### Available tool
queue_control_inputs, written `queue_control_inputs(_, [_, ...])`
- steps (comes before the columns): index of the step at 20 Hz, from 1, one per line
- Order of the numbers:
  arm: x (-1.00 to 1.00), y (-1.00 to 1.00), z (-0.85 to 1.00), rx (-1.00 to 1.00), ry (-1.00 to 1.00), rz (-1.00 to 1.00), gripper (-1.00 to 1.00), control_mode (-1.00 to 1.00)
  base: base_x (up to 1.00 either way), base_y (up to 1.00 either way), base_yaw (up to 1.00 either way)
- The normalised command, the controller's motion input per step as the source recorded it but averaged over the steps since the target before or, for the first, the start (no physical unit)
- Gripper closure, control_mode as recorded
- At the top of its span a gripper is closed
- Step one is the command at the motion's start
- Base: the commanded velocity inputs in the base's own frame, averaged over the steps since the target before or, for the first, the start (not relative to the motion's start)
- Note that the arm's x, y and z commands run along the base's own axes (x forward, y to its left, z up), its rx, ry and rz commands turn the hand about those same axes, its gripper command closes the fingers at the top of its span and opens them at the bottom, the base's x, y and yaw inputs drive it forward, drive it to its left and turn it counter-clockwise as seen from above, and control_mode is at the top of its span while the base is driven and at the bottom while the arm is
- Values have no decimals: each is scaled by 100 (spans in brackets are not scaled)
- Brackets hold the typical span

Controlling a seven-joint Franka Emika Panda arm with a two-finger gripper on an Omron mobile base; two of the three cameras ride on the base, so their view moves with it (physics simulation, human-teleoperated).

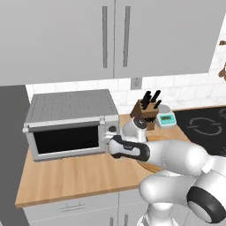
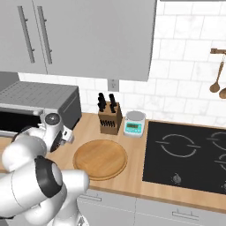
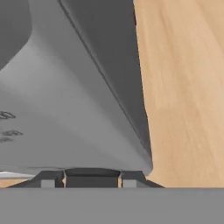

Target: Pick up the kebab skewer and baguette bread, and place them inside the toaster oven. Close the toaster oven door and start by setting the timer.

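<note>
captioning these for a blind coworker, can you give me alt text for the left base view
A white robot arm reaches its gripper to the control panel at the right end of a silver toaster oven, whose door is shut. The oven sits on a wooden counter under grey cabinets, with a knife block and a small kitchen scale to its right.

The toaster oven (image 2: pixel 39 108) is cut off by the right base view's left edge; the pincer at its control panel sits behind the arm's wrist, its grip unclear
</note>
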Motion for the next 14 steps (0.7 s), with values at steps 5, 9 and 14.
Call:
queue_control_inputs(5, [-25,-26,-22,21,-8,9,100,-100,0,0,0])
queue_control_inputs(9, [-27,-23,-25,21,-8,9,100,-100,0,0,0])
queue_control_inputs(14, [-31,-13,-28,20,-9,7,100,-100,0,0,0])
